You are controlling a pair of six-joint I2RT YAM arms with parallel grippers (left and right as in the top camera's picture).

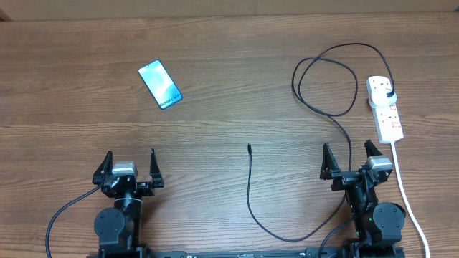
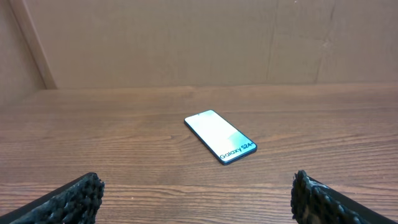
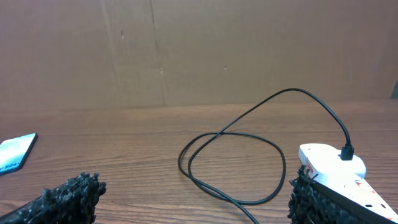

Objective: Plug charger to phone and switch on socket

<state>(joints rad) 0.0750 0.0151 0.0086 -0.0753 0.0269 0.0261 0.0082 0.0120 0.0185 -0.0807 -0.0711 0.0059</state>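
The phone (image 1: 160,84) lies face up at the far left of the wooden table, light-blue screen lit; it also shows in the left wrist view (image 2: 220,136) and at the left edge of the right wrist view (image 3: 13,154). The black charger cable (image 1: 326,79) loops on the right; its plug (image 1: 388,94) sits in the white socket strip (image 1: 385,109), and its connector tip (image 1: 249,147) lies free mid-table. The loop (image 3: 231,163) and strip (image 3: 333,165) show in the right wrist view. My left gripper (image 1: 129,168) and right gripper (image 1: 351,159) are open and empty near the front edge.
The strip's thick white cord (image 1: 407,197) runs down the right side past my right arm. The black cable sweeps along the front edge (image 1: 287,238) between the two arm bases. A brown wall stands behind the table.
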